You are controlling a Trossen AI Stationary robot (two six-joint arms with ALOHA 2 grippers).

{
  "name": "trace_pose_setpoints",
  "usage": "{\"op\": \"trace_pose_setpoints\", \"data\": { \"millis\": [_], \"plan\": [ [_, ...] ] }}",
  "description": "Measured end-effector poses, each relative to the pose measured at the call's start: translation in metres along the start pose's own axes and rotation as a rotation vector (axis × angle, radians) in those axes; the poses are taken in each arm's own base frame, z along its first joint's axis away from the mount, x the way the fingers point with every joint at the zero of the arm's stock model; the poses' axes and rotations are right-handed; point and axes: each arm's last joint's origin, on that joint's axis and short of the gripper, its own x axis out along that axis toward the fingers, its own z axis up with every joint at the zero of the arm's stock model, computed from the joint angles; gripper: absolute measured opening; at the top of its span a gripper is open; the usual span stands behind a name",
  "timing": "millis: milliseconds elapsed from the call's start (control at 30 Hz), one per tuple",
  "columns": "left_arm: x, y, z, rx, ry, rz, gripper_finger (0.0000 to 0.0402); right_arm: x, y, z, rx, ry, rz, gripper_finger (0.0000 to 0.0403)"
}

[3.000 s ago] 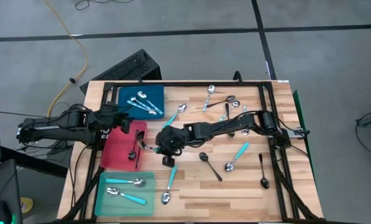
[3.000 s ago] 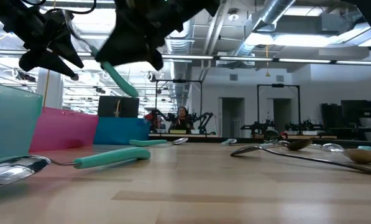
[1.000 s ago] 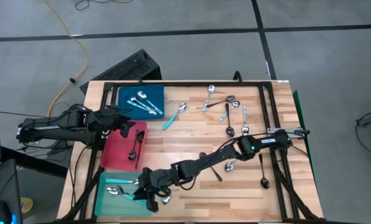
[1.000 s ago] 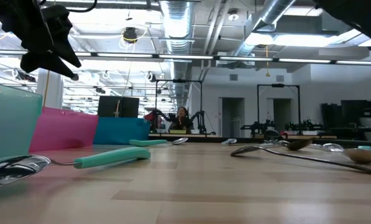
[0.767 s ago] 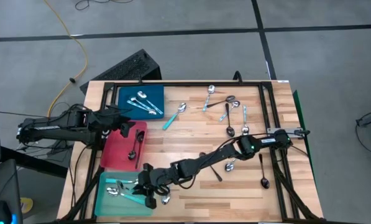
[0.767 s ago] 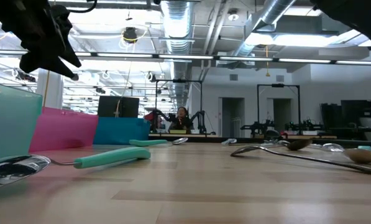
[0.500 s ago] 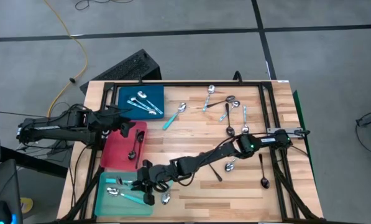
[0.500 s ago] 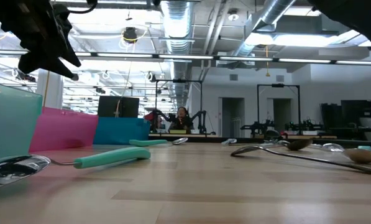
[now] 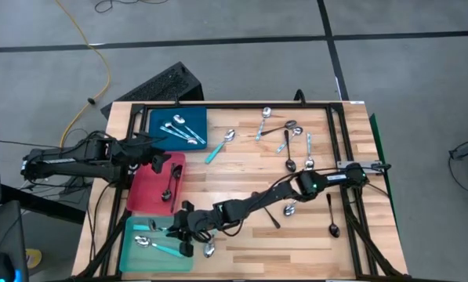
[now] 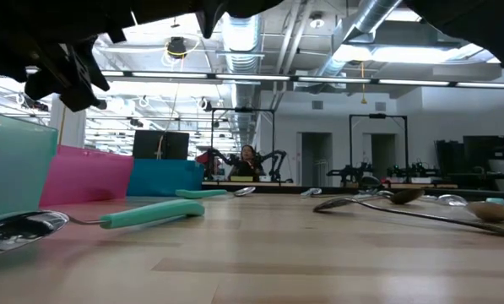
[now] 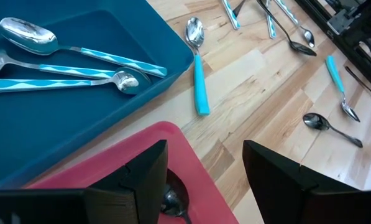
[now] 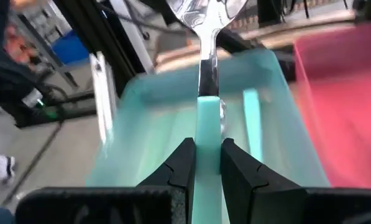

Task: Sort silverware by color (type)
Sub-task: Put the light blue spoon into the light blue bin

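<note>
**Holding a turquoise-handled spoon over the teal tray**

Spanning your whole workspace is the pale butcher-block table, its planks striped with light and darker wood. Across it you see the right arm stretched long toward the near-left corner, and the left arm waiting at the left edge, over the red tray.

Next in size are your three flat, smooth plastic trays. The blue tray holds spoons with shiny bowls and turquoise-patterned handles. The red tray has two black spoons lying in it. The teal tray carries two turquoise-handled spoons, and its rounded translucent walls show in the right wrist view.

The right gripper hangs over that teal tray; its two dark fingers are pinched narrowly on the flat turquoise handle of a spoon, whose polished metal bowl points away from the wrist. The left gripper sits above the red tray with its blunt dark fingers spread well apart and nothing between them.

Loose silverware lies scattered over the far and right parts of the table: slim silver, black and turquoise-handled pieces.
</note>
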Motion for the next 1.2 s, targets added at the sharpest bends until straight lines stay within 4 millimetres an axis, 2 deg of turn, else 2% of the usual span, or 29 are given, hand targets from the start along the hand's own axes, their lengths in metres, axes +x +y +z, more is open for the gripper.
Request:
{"op": "trace_pose_setpoints", "data": {
  "millis": [267,467,1200],
  "plan": [
    [0.0,0.0,0.0,0.001,-0.002,0.005,0.0195,-0.001,-0.003,0.005,0.008,-0.004,-0.012,0.0078],
    [0.0,0.0,0.0,0.003,-0.005,0.009,0.0195,-0.001,-0.008,-0.005,0.0,0.081,-0.043,0.0078],
    [0.0,0.001,0.0,0.0,-0.01,0.014,0.0195,-0.001,-0.011,-0.007,-0.07,0.116,-0.037,0.0086]
  ]
}}
